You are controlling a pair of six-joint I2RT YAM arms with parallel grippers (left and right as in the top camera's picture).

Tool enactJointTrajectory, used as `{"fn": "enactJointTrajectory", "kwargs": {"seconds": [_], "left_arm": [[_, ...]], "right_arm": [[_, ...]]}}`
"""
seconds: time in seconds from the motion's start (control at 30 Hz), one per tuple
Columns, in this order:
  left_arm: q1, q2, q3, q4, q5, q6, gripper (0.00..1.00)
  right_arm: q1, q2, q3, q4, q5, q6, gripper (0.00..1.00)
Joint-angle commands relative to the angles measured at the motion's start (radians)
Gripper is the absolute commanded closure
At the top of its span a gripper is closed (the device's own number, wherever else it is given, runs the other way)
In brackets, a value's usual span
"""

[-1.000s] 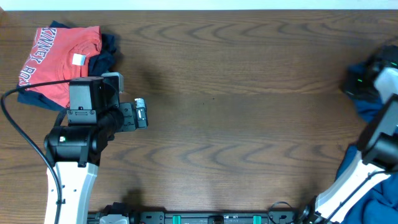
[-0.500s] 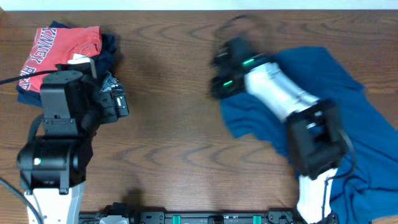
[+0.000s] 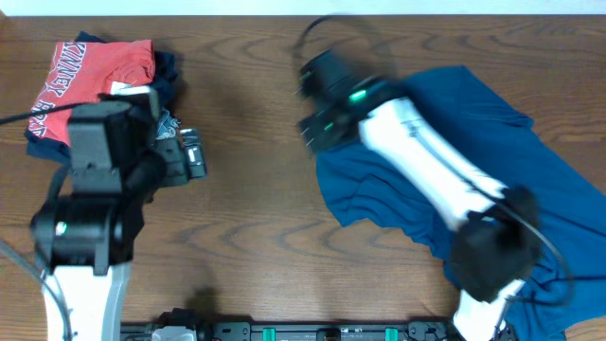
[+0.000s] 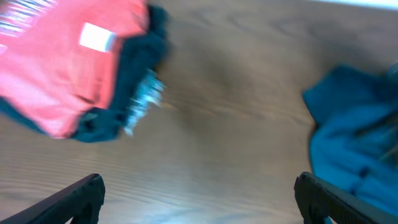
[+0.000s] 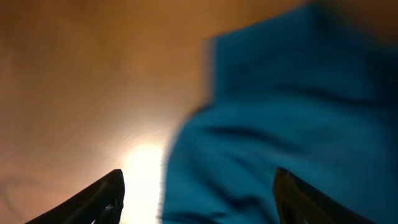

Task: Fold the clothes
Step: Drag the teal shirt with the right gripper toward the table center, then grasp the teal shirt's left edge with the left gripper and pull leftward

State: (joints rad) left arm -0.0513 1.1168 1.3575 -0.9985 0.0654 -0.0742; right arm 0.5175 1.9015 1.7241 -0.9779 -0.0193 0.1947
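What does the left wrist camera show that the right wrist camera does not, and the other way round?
Only the left wrist view: the red T-shirt with its white label, lying on a dark navy piece with a frayed edge, and the open left gripper. Only the right wrist view: the open right gripper and a bright glare on the wood. Both: the blue garment and the wooden table.

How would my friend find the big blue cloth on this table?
Start at the wooden table and look at its right half. The blue garment lies there, spread out and rumpled. It is plain and much bigger than the red T-shirt with white letters at the far left corner.
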Motion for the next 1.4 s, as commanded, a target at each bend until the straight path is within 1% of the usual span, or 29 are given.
{"fn": "enactJointTrajectory", "kwargs": {"seconds": [0.0, 0.03, 0.1, 0.27, 0.37, 0.47, 0.53, 0.7, 0.87, 0.97, 1.0, 1.07, 1.13, 1.17, 1.27, 1.3, 1.37], "left_arm": [[-0.064, 0.118, 0.019, -0.012, 0.082, 0.01, 0.02], [-0.091, 0.151, 0.019, -0.011, 0.087, 0.018, 0.02], [-0.149, 0.225, 0.019, 0.005, 0.147, 0.061, 0.02], [-0.232, 0.376, 0.019, 0.144, 0.236, 0.037, 0.02], [-0.282, 0.473, 0.019, 0.187, 0.238, 0.027, 0.02], [-0.342, 0.585, 0.019, 0.211, 0.238, 0.027, 0.0], [-0.38, 0.652, 0.019, 0.238, 0.238, 0.027, 0.02], [-0.464, 0.776, 0.019, 0.331, 0.235, 0.027, 0.03], [-0.502, 0.856, 0.019, 0.389, 0.103, 0.024, 0.04], [-0.504, 0.896, 0.019, 0.422, 0.098, 0.019, 0.08], [-0.504, 0.906, 0.019, 0.431, 0.099, 0.016, 0.12], [-0.505, 0.927, 0.019, 0.448, 0.103, 0.008, 0.25], [-0.505, 0.94, 0.019, 0.454, 0.103, 0.0, 0.46], [-0.505, 0.944, 0.019, 0.454, 0.103, 0.0, 0.6], [-0.495, 0.944, 0.019, 0.455, 0.069, -0.007, 0.92], [-0.488, 0.942, 0.019, 0.45, 0.026, -0.027, 0.94], [-0.462, 0.938, 0.019, 0.426, -0.091, -0.088, 0.94]], "right_arm": [[-0.118, -0.134, 0.031, -0.039, 0.037, 0.135, 0.24], [-0.154, -0.161, 0.031, -0.051, 0.027, 0.154, 0.23], [-0.239, -0.217, 0.031, -0.072, -0.021, 0.161, 0.22], [-0.417, -0.31, 0.031, -0.153, -0.089, 0.161, 0.2], [-0.497, -0.324, 0.031, -0.214, -0.09, 0.161, 0.16], [-0.562, -0.323, 0.026, -0.269, -0.09, 0.161, 0.15], [-0.601, -0.323, 0.018, -0.289, -0.09, 0.159, 0.14], [-0.635, -0.323, -0.034, -0.285, -0.09, 0.159, 0.11], [-0.635, -0.321, -0.126, -0.262, -0.09, 0.16, 0.11], [-0.636, -0.321, -0.197, -0.227, -0.09, 0.159, 0.11], [-0.637, -0.321, -0.216, -0.217, -0.09, 0.159, 0.11], [-0.637, -0.321, -0.254, -0.198, -0.09, 0.156, 0.12], [-0.637, -0.321, -0.288, -0.182, -0.089, 0.153, 0.12], [-0.637, -0.321, -0.301, -0.173, -0.089, 0.148, 0.13], [-0.637, -0.321, -0.34, -0.146, -0.081, 0.148, 0.14], [-0.638, -0.321, -0.352, -0.134, -0.077, 0.148, 0.14], [-0.641, -0.321, -0.37, -0.117, -0.074, 0.148, 0.14]]}}
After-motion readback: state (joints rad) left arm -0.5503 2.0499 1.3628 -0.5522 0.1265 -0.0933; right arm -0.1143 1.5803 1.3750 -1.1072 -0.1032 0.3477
